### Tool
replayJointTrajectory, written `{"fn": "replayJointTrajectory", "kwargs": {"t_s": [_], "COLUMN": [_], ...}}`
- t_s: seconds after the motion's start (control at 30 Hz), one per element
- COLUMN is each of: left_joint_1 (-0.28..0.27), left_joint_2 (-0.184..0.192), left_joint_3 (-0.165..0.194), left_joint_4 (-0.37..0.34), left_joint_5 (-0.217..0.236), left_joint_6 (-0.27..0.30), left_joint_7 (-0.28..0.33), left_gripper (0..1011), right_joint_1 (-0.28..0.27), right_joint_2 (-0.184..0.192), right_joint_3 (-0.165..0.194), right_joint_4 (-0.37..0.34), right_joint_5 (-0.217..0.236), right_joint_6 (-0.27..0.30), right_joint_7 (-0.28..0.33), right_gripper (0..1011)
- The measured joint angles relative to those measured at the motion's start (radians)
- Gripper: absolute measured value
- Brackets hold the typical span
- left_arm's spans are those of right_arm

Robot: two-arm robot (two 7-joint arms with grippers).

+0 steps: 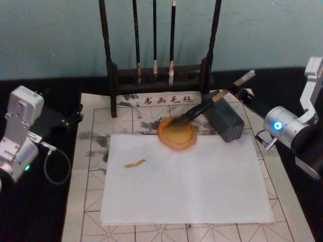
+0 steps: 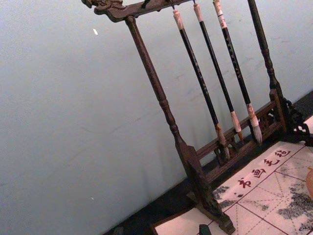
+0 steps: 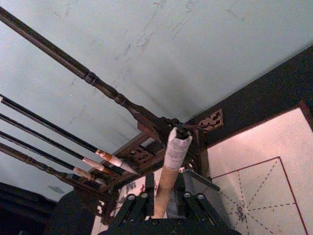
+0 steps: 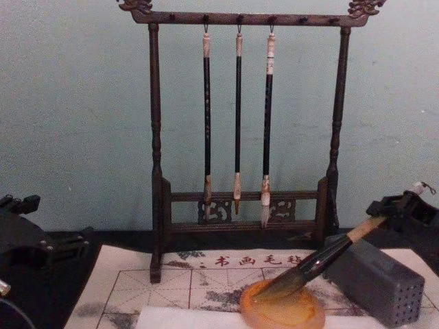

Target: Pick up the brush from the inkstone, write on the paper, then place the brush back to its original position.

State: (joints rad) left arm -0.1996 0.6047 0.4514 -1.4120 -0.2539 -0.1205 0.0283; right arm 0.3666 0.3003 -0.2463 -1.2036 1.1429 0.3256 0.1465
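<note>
Paper [image 1: 192, 186]: white sheet in front of the inkstone [image 1: 177, 147], its back edge meeting the dish; a small orange mark [image 1: 135, 163] sits to the inkstone's front left.
Brush [image 1: 202, 108]: tip lies in the inkstone, handle leans back and right over the grey block [image 1: 227, 121].
Right gripper [image 3: 167, 193]: behind and right of the inkstone, jaws spread on both sides of the brush's top end.
Left arm [image 1: 20, 131]: parked far left of the inkstone.

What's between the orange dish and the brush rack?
Between dish and rack lies the mat, with red characters and grey ink blotches; the head view shows it.
</note>
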Motion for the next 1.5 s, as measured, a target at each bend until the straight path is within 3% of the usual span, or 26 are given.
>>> {"fn": "replayJointTrajectory", "kwargs": {"t_s": [0.17,0.8,1.5], "left_joint_1": [0.0,0.0,0.0], "left_joint_2": [0.0,0.0,0.0], "left_joint_3": [0.0,0.0,0.0], "left_joint_4": [0.0,0.0,0.0], "left_joint_5": [0.0,0.0,0.0], "left_joint_6": [0.0,0.0,0.0], "left_joint_7": [0.0,0.0,0.0], "left_gripper": [1001,1001,1001], "right_joint_1": [0.0,0.0,-0.012], "right_joint_2": [0.0,0.002,0.073], "right_joint_3": [0.0,-0.004,-0.091], "right_joint_4": [0.0,0.0,-0.086], "right_joint_5": [0.0,-0.001,-0.075], "right_joint_6": [0.0,-0.003,-0.147], "right_joint_7": [0.0,0.001,0.068], "right_gripper": [199,199,198]}}
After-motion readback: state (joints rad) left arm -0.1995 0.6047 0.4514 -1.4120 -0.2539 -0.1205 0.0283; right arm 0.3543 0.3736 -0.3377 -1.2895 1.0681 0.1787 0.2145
